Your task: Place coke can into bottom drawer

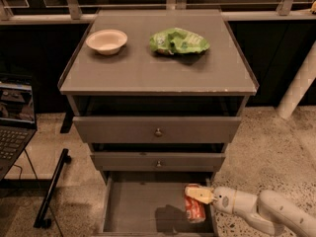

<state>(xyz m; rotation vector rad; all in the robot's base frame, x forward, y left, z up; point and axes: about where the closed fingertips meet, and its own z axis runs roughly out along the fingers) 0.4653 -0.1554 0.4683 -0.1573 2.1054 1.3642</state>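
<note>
The coke can [194,208] is red with white markings and hangs upright just above the floor at the right side of the open bottom drawer [143,209]. My gripper [200,195] comes in from the lower right on a white arm and is shut on the can's top, its yellowish fingers [198,194] clamped on it. The drawer is a wide grey tray pulled out below two shut drawers with small round knobs. A shadow lies on the drawer floor to the can's left.
On the cabinet top [158,68] sit a white bowl [106,40] and a green wrinkly chip bag [178,41]. A laptop [15,117] stands at the left, with a black stand leg [52,189] on the floor beside the cabinet. A white post [298,83] rises at the right.
</note>
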